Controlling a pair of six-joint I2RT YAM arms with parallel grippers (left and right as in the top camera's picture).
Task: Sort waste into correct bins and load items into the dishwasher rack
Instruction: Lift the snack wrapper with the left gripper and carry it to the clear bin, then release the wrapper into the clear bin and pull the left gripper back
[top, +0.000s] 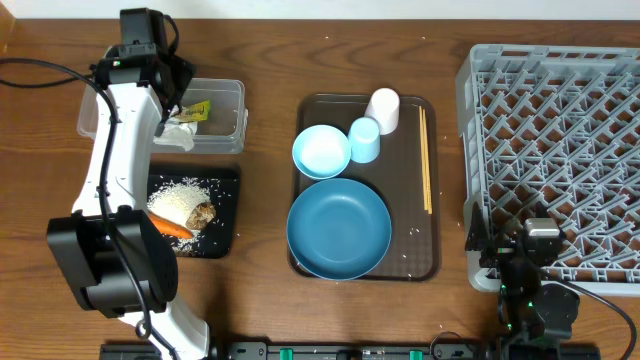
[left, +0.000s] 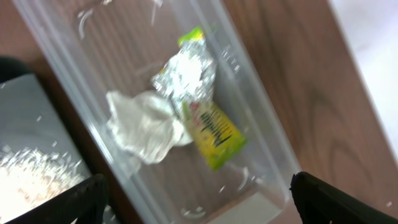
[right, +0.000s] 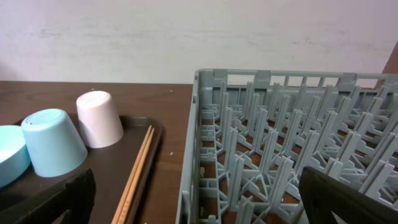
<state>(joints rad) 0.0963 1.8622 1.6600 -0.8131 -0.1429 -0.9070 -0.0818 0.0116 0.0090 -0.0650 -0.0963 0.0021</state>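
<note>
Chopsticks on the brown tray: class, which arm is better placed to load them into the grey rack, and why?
Right, probably. The right claw is open by the rack, chopsticks just beside it; the left claw is over the clear tub, far across the table.

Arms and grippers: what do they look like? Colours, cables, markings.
The left arm has white links, black joints and a black cable off its upper end. The right arm is black with a small green light. The left gripper and right gripper have black fingers. No markings legible.
</note>
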